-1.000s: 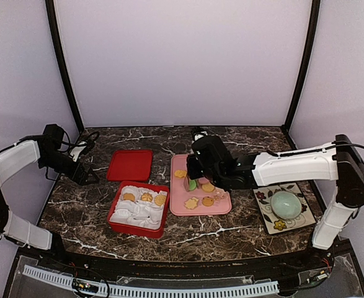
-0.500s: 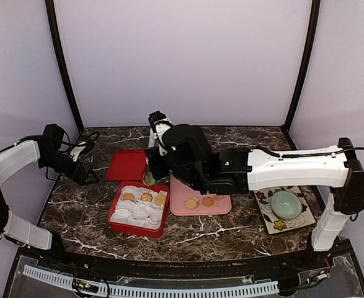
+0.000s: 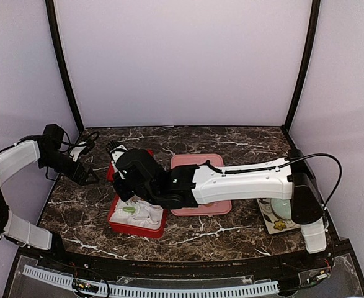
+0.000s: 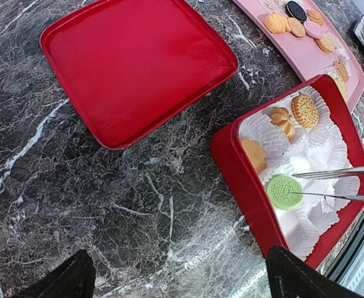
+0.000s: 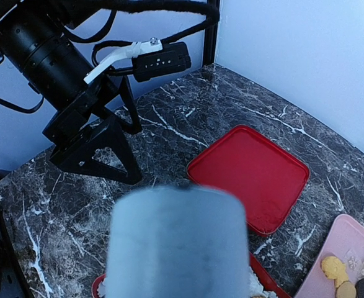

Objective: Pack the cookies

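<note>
Fingers on the left gripper stand spread wide with nothing between them, low over the dark, white-veined marble counter near its left edge, well apart from every cookie. Just to the right lies a flat square red plastic lid, bare.

Directly in front of that, towards the counter's near edge, sits a red rectangular box lined with white fluted paper cups. Three golden-yellow cookies lie in the cups along its far side. A round pale-green cookie lies flat in a cup near the box's left wall, right at the tips of the right gripper and its two thin metal fingers. One finger runs across the pale-green cookie's face and the other ends at its rim. A narrow gap parts them, and I cannot tell whether they pinch the cookie or only touch it.

Beyond the box is a pink rectangular tray carrying golden biscuits and a black round cookie.

From above, the long white right arm covers most of the tray, and the thin fingers are too fine to pick out. By its elbow only a sliver of a pale green bowl shows. In the right wrist view a blurred grey cylinder fills the middle and hides the fingers.
</note>
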